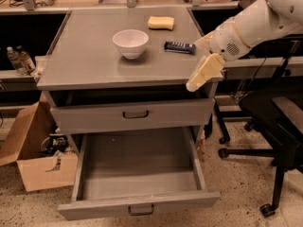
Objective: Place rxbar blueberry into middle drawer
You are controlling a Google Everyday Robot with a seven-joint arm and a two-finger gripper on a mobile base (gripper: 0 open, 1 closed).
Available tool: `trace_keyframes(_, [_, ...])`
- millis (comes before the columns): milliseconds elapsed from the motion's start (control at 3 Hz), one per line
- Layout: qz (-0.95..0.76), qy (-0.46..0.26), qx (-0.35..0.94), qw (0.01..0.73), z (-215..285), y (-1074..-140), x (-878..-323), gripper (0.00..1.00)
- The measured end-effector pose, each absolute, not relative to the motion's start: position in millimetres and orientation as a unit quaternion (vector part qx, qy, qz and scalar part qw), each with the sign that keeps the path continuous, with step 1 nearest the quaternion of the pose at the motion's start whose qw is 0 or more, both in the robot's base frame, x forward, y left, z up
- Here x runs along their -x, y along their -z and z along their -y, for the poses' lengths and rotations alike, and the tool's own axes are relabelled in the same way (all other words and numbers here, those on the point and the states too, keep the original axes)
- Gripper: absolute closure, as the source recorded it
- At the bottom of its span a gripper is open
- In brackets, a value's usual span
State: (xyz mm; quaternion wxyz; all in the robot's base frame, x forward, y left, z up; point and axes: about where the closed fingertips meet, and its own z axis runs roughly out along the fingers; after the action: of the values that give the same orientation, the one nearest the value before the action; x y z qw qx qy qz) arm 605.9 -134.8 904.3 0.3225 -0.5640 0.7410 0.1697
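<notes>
We log the rxbar blueberry [180, 47] ungrasped on the desk [85, 65] just right of the white bowl [130, 42], the middle drawer [137, 161] open below that bowl, and the claw [204, 73] farther right, open and empty; transfer outstanding.

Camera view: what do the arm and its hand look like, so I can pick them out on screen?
The arm is a thick, rounded white shell with a tan band near the wrist and a small dotted grille patch beside it. The hand is pale cream-yellow and tapered, and sits at the right front corner of the cabinet top. No cables show.
</notes>
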Motion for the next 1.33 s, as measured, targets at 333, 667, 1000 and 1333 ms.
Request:
trace_keyframes(333, [-0.72,-0.195,0.555,0.368,137.3,-900.3,-649.5,0.0])
trace_keyframes(667, [-0.711,-0.232,0.534,0.395,131.6,-875.5,-707.0,0.0])
trace_keyframes(1000, [-0.717,-0.225,0.496,0.434,136.7,-875.8,-752.6,0.0])
trace_keyframes(1333, [-0.717,-0.165,0.423,0.528,154.8,-905.8,-809.2,0.0])
